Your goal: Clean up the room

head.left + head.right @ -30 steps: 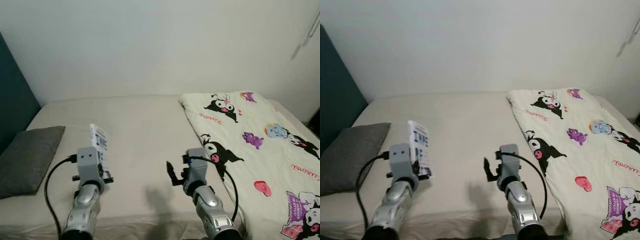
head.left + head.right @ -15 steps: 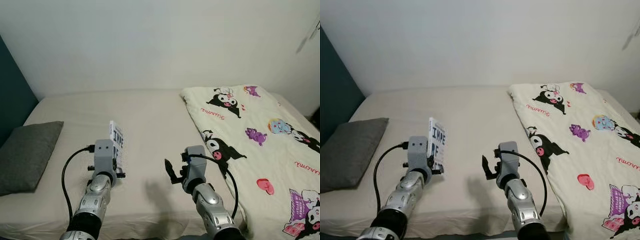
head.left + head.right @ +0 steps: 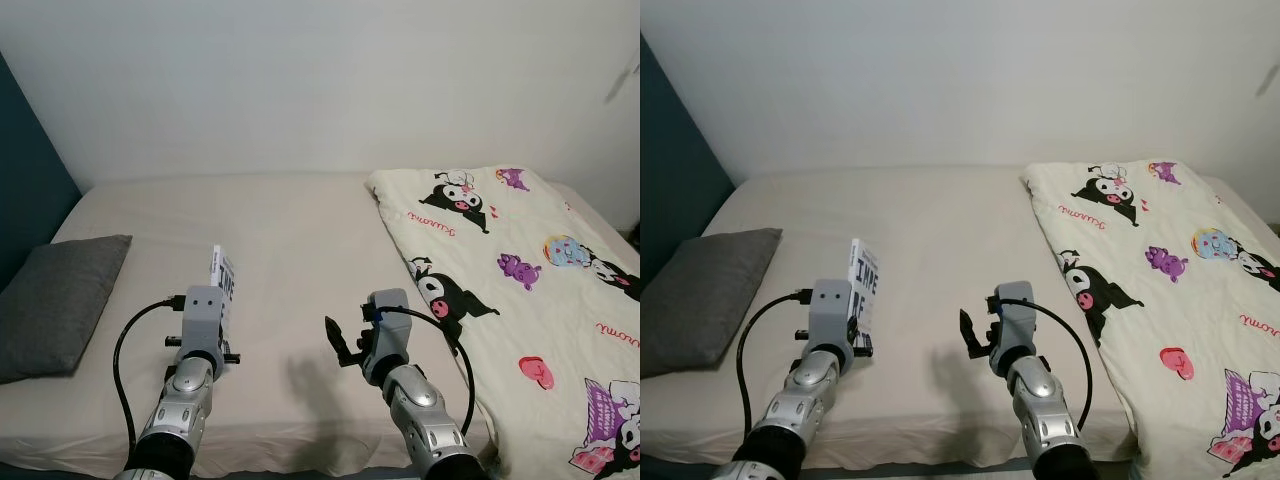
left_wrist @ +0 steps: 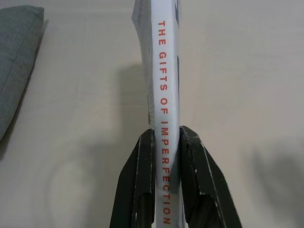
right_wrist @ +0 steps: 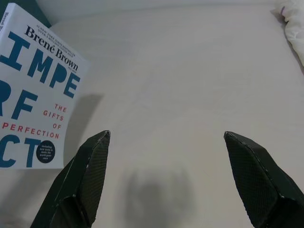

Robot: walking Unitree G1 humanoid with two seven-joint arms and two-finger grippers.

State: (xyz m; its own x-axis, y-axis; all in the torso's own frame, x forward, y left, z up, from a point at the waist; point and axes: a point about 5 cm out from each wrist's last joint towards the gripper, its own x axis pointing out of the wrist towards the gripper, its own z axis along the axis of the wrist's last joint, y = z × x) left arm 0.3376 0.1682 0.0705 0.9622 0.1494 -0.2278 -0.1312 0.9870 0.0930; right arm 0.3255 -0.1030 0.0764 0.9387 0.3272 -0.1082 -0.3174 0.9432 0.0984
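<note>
Holding a white paperback book [image 4: 165,95] upright above the bed [image 3: 300,230], the left end effector [image 4: 164,183] has its two black fingers [image 4: 142,180] clamped on the lower part of the spine, one on each cover. The book stands on edge in the air, cover facing the robot's right, with the grey pillow [image 3: 50,305] well apart on the left and the cartoon-print quilt [image 3: 520,290] spread over the right side of the bed.

The right end effector [image 5: 166,175] hovers over bare sheet near the book, its fingers spread wide and holding nothing.

As a judgement: the book looks light and fairly stiff along the spine, but its pages and soft covers will flex and may fan open if gripped near the fore edge. The glossy cover could slip under a loose pinch — so the present hold at the spine, where the block is thickest and firmest, seems the sound one. It should tolerate being set down flat without harm.
</note>
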